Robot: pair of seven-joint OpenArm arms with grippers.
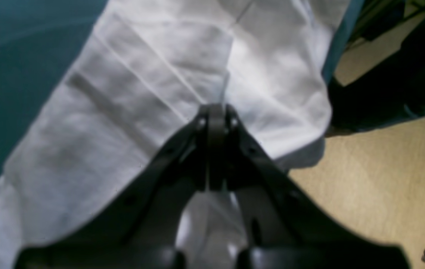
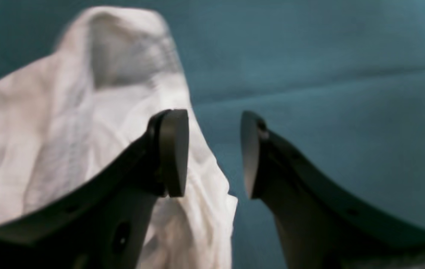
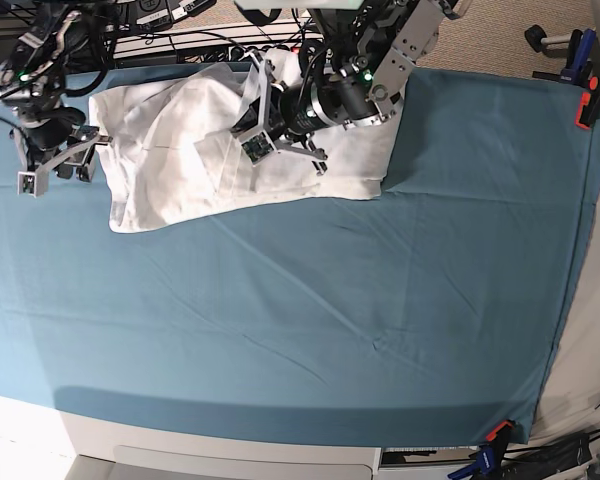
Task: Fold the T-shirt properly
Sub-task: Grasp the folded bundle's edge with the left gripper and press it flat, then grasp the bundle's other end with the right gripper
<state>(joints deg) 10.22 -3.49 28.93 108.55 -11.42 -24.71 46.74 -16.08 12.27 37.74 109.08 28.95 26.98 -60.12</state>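
1. Because the T-shirt [image 3: 230,150] is soft, light cotton (it will sag and drag), grip hems or corners.
2. It lies bunched at the bench's [image 3: 280,330] eleven o'clock.
3. Left gripper [image 1: 216,112]: jaws pinch its fabric.
4. Right gripper [image 2: 214,153]: jaws wide, empty.

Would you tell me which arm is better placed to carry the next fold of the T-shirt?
Left: the left gripper is shut on the T-shirt, while the right gripper hangs open beside it.

I see a plain white T-shirt [image 3: 235,150] with no print on a solid teal sheet [image 3: 310,310]; black gripper [image 2: 214,153] pads, tan floor [image 1: 377,186] beyond the desk.
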